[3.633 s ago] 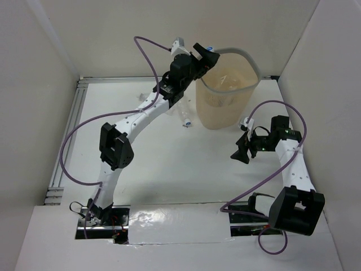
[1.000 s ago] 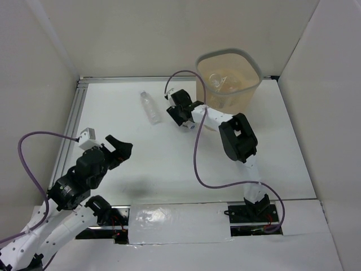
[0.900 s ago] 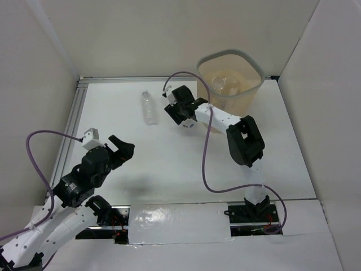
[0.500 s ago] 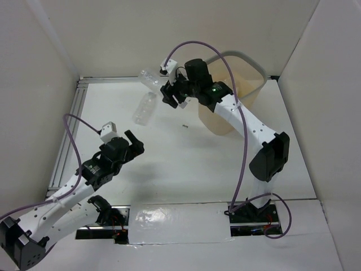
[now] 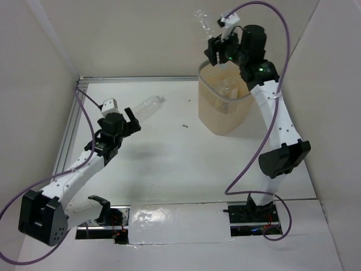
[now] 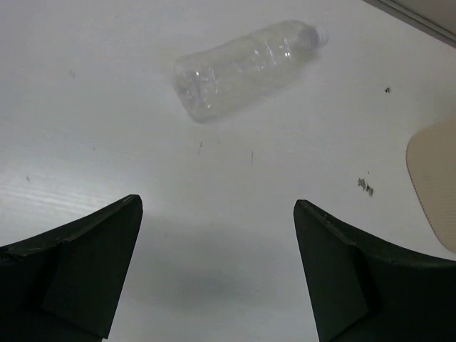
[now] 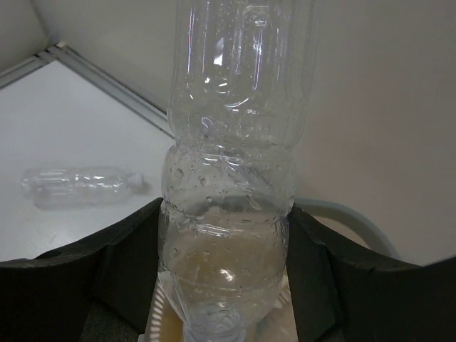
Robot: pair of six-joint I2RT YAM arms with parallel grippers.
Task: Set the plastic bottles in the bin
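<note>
Surface: We see a white table enclosed by pale walls. The bin stands at its far right.
Right gripper: Fingers are clamped on the held bottle, 1 clear bare bottle raised high at the bin's rim. We judge this height sets up a drop inside.
Bin contents: At least 1 binned bottle shows inside.
Left gripper: Fingers are wide apart and empty, hovering near the lying bottle, which rests on its side on the table. We judge this lines up the next pick.
</note>
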